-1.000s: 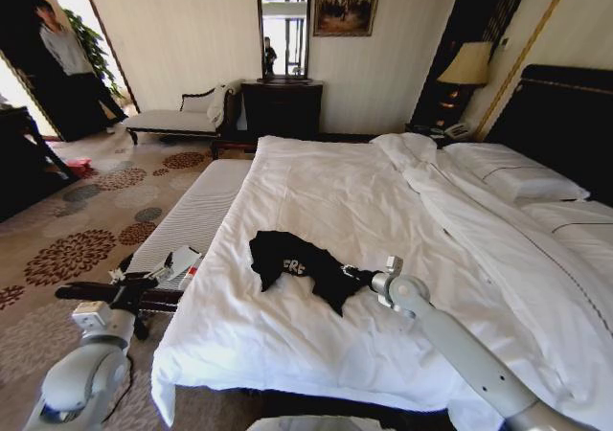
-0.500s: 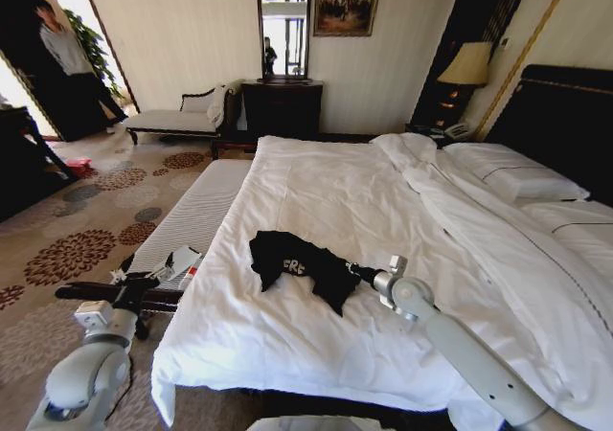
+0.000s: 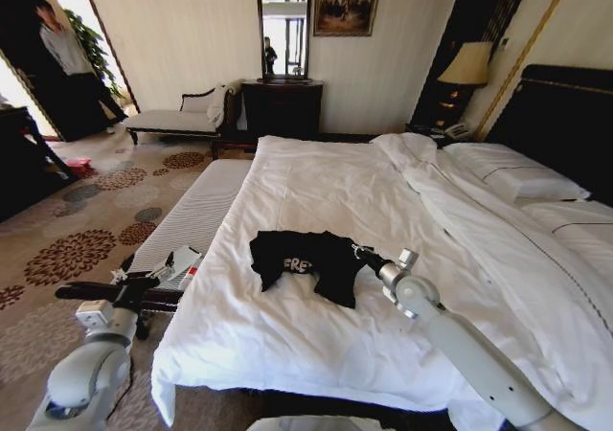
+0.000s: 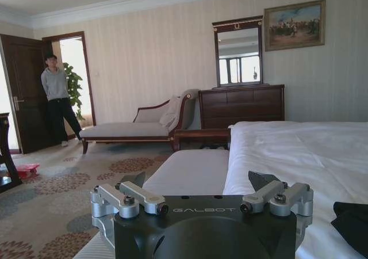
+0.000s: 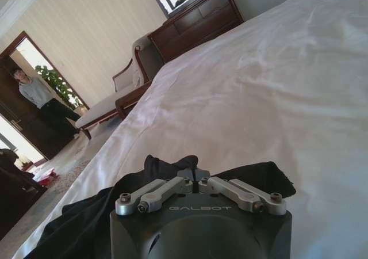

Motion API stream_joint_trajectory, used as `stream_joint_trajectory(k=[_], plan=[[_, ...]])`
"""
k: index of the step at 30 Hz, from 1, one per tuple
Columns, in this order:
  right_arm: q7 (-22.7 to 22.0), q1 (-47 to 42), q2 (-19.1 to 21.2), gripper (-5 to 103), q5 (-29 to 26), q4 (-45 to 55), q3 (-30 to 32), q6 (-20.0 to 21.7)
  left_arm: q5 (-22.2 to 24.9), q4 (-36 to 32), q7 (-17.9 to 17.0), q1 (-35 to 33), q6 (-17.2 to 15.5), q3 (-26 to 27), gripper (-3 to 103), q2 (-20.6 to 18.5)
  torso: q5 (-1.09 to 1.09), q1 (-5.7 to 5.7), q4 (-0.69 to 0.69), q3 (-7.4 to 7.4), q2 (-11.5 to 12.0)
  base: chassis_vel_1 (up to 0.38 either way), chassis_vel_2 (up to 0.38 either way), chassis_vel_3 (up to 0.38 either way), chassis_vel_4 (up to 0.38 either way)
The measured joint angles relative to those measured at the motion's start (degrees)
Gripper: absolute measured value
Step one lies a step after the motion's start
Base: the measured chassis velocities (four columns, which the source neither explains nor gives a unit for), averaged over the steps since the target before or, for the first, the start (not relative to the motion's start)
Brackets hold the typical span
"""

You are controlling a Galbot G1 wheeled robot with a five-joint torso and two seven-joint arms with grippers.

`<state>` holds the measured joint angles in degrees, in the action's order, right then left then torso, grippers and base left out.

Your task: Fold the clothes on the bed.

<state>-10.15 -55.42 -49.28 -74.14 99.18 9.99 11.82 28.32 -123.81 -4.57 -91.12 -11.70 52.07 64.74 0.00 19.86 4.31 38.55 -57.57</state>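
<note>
Now the right tool (image 3: pixel 356 252), pinching the shirt (image 3: pixel 308 261) at frame centre, has lifted its right edge a little; left tool (image 3: pixel 129 284) is waiting spread, lower left.

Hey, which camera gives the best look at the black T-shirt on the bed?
The head view: the whole black T-shirt lies there on the bed, lettering visible, the right gripper at its edge. The right wrist view shows only dark folds beyond the shut fingers; the left wrist view, one corner.
</note>
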Motion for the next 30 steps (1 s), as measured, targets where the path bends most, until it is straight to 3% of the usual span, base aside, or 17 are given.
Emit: stream_joint_trajectory(k=[12, 21, 27, 30], plan=[[0.26, -0.14, -0.4, 0, 0.86, -0.46, 0.06, -3.0, -0.02, -0.37, -0.07, -0.18, 0.0, 0.0, 100, -0.07, 0.0, 0.0, 0.0, 0.0, 0.0, 0.0, 0.0, 0.0, 0.0], [3.17, -2.17, -0.15, 0, 2.31, 1.06, 0.43, -5.45, -0.27, -0.51, -0.2, 0.48, -0.1, -1.45, 100, -0.51, 0.0, 0.0, 0.0, 0.0, 0.0, 0.0, 0.0, 0.0, 0.0], [3.16, -2.95, -0.19, 0, 3.09, 1.31, -0.16, -6.33, 5.2, 0.02, -2.56, 3.68, -2.92, -4.78, 100, -3.69, 0.0, 0.0, 0.0, 0.0, 0.0, 0.0, 0.0, 0.0, 0.0], [3.04, -1.76, -0.23, 0, 3.13, 0.54, -2.02, -6.35, 11.66, 0.77, -6.57, 7.34, -6.91, -7.99, 100, -7.63, -0.02, 0.0, 0.03, 0.0, 0.0, 0.0, 0.0, 0.0, 0.0]])
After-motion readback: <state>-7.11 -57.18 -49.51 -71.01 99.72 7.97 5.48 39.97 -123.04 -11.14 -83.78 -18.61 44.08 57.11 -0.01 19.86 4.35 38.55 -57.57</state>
